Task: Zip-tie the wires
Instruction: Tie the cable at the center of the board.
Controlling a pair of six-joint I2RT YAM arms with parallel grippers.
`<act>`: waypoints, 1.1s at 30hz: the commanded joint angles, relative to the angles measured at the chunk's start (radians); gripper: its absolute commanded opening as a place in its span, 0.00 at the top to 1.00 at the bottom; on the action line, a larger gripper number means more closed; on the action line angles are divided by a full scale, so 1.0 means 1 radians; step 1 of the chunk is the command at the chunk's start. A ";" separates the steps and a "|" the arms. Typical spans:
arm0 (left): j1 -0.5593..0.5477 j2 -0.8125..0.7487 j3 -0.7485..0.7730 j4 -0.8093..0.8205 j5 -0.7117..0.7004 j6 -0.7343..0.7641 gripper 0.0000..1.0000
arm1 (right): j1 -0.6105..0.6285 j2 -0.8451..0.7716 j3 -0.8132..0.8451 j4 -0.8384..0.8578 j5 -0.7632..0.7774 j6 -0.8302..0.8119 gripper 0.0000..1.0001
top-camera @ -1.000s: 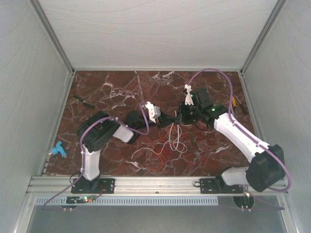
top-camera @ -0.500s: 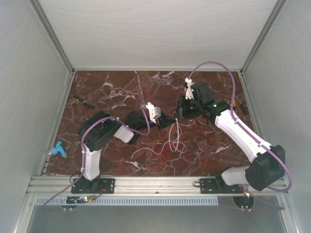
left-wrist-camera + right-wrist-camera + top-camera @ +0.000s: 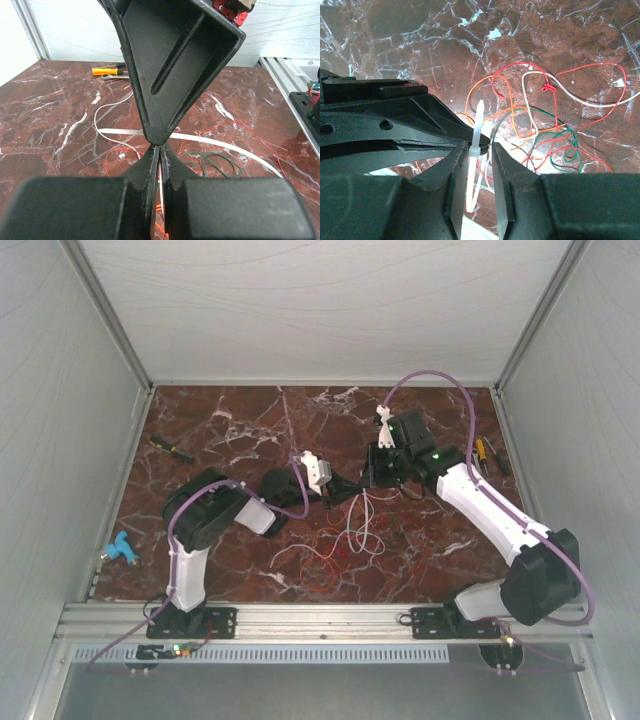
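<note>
Tie (image 3: 479, 120) light, springy, slick; pinch by head | my right gripper (image 3: 479, 150) straddles it, hold unclear | left gripper (image 3: 159, 151) shut

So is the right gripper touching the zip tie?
Cannot tell. Right wrist view: the zip tie stands between the fingers of the right gripper, a gap beside one, contact with the other unclear.

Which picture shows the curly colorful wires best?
The right wrist view: the wires fill it close up, red, orange, green and white loops. The left wrist view shows only a few red and green strands beyond the left gripper. From the top they are a faint thin tangle.
</note>
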 commanded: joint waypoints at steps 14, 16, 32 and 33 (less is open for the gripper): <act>-0.012 0.020 0.029 0.265 0.006 0.018 1.00 | 0.015 -0.001 -0.036 0.019 -0.002 -0.030 1.00; -0.012 0.019 0.028 0.265 0.001 0.018 0.95 | 0.016 -0.007 -0.037 0.017 -0.002 -0.035 1.00; 0.002 -0.077 -0.095 0.265 -0.113 -0.030 0.00 | 0.016 -0.081 -0.115 0.090 0.033 -0.030 1.00; 0.005 -0.084 -0.104 0.265 -0.131 -0.036 0.00 | 0.016 -0.086 -0.118 0.094 0.035 -0.029 1.00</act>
